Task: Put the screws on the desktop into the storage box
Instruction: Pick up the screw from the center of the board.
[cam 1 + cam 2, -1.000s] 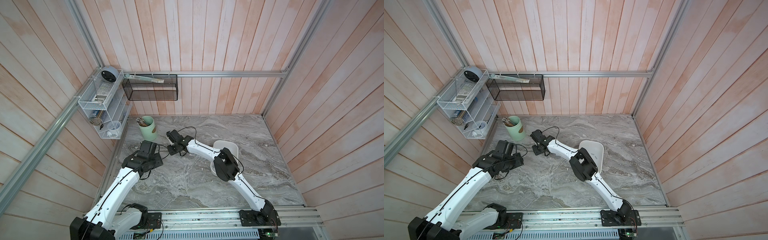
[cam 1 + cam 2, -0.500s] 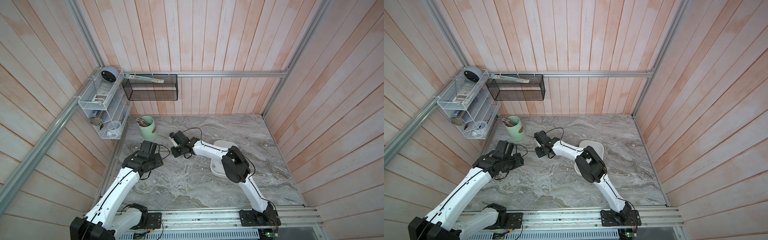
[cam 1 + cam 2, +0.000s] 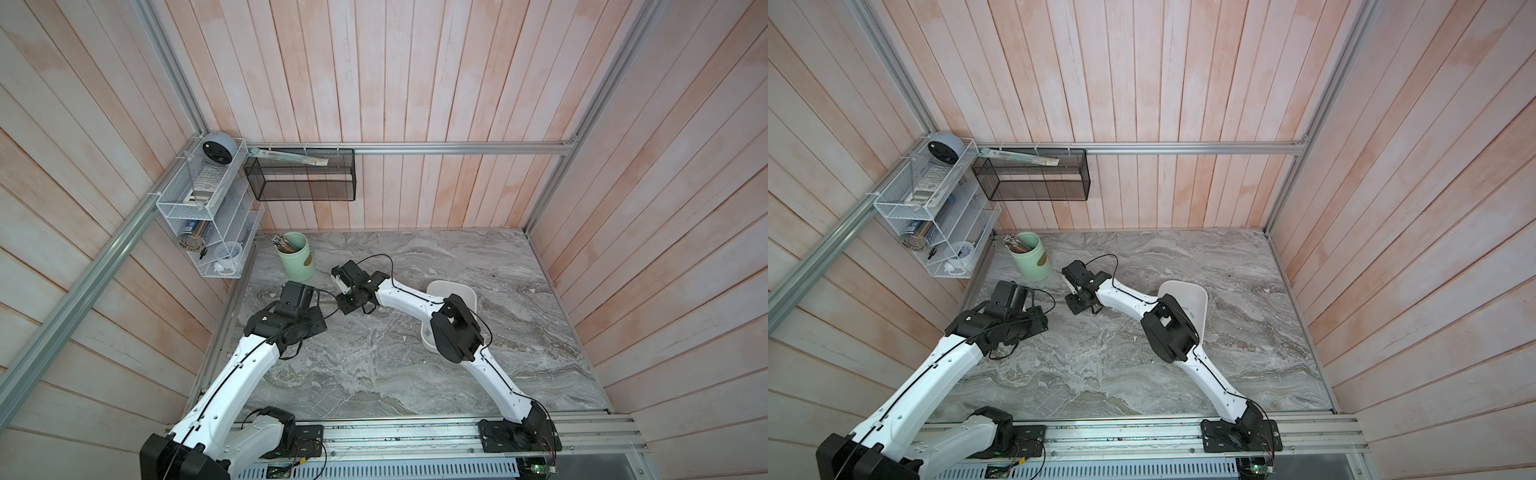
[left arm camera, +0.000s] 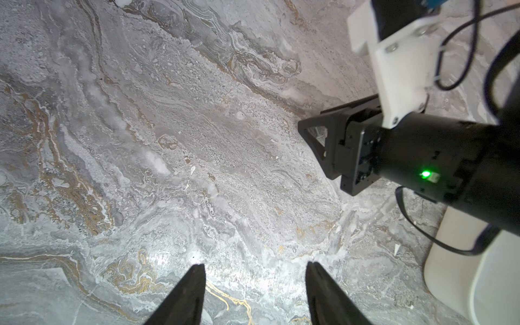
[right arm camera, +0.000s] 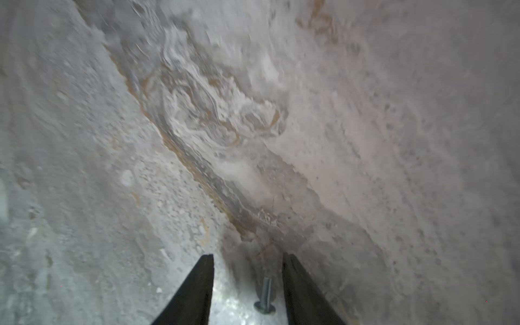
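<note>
Lying on desktop (image 5: 365, 140): one screw (image 5: 264, 295), visible only in right wrist view.
Right gripper (image 5: 247, 256): jaws narrowly parted either side of it, not gripping.
Left gripper (image 4: 254, 264): wide, empty.
Storage box (image 3: 457, 289): beneath right elbow in both top views.

Left arm (image 3: 241, 374), right arm (image 3: 496, 382): white shells, black joints. Black cable (image 4: 488, 78) looped at wrist. Fingers (image 4: 185, 298) were black, tapered. Green LED (image 4: 426, 174) glowed; white bracket (image 4: 399, 64) bore bolts.
</note>
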Tool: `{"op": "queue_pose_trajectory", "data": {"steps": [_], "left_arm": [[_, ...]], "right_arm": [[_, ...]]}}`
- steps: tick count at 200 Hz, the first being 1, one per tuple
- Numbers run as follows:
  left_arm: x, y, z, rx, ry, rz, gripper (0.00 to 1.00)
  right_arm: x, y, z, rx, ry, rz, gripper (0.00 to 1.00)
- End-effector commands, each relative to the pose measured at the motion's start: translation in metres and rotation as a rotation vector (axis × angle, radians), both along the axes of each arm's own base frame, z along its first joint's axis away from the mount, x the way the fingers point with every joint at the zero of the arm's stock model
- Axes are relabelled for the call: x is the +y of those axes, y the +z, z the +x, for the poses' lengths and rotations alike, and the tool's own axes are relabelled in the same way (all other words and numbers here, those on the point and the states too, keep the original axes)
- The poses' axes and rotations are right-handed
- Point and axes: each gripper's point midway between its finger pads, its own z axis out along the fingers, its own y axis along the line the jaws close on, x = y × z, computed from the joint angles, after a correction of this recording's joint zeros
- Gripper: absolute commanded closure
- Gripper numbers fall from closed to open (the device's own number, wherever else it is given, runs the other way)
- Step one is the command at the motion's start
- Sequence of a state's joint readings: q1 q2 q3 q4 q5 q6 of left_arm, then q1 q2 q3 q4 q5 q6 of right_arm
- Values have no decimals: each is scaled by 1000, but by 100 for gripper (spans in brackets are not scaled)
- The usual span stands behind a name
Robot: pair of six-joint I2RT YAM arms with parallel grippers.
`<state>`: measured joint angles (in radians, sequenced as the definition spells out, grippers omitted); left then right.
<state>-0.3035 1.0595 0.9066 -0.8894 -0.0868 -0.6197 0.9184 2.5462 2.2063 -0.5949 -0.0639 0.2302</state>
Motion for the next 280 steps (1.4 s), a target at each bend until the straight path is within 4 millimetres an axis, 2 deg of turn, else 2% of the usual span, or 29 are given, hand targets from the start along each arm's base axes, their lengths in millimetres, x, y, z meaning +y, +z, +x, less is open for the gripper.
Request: {"op": "queue_pose_trajectory", "data": {"steps": [1,55,89,169,195,247,280], "left_arm": [[-1,-3,2,-8,-13,11,38],[-1,-4,2,-7,-13,13,38],[-1,-5,2,-3,-14,14,38],[-3,-6,1,2,-19,16,38],[-5,-6,1,-3,-26,20,38],[-4,-6,1,2,-25,27,38],[-4,-6,1,0,-24,29,38]], "right_arm": [[-20,-19,-5,33,-17,-100,56],[-38,-23,-10,38,-37,-171,64],[-46,-29,-12,44,-47,-214,74],[-56,-37,-27,64,-39,-300,73],[-54,-39,-30,76,-30,-294,75],[-53,-40,-30,94,-28,-311,87],[-49,-29,-25,70,-14,-296,88]]}}
